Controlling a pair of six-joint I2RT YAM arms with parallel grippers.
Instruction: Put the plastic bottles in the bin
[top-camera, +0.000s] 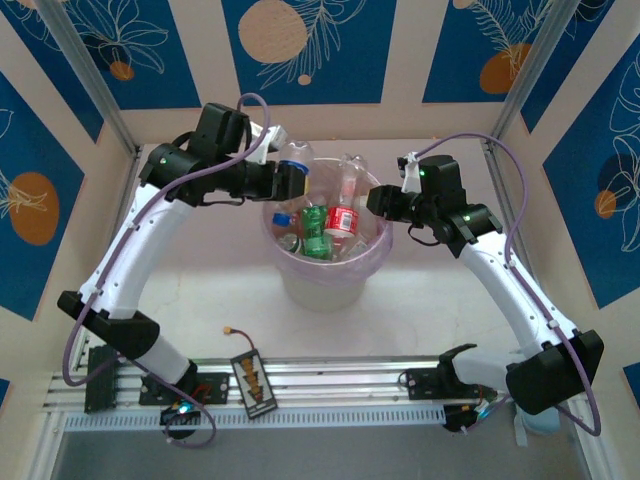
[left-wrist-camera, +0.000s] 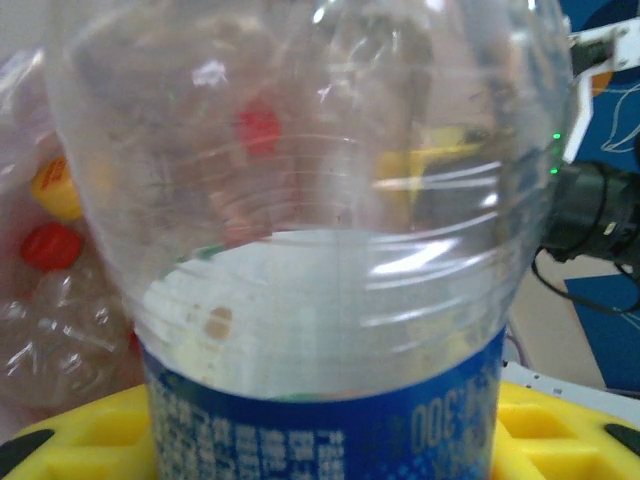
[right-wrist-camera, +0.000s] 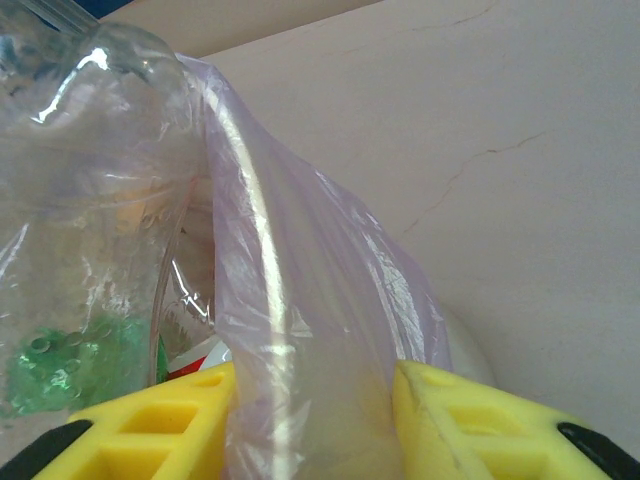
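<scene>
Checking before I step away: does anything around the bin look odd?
Yes. The right gripper is shut on the lilac bag at the rim of the bin, a fold bunched between its fingers instead of lying flat.

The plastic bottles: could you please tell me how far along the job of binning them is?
Done: several bottles already lie in the bin. In hand: the left jaws grip the blue-labelled bottle by the bin's rim, while the right jaws pinch the bag at its edge. Left: dropping that bottle in.
</scene>
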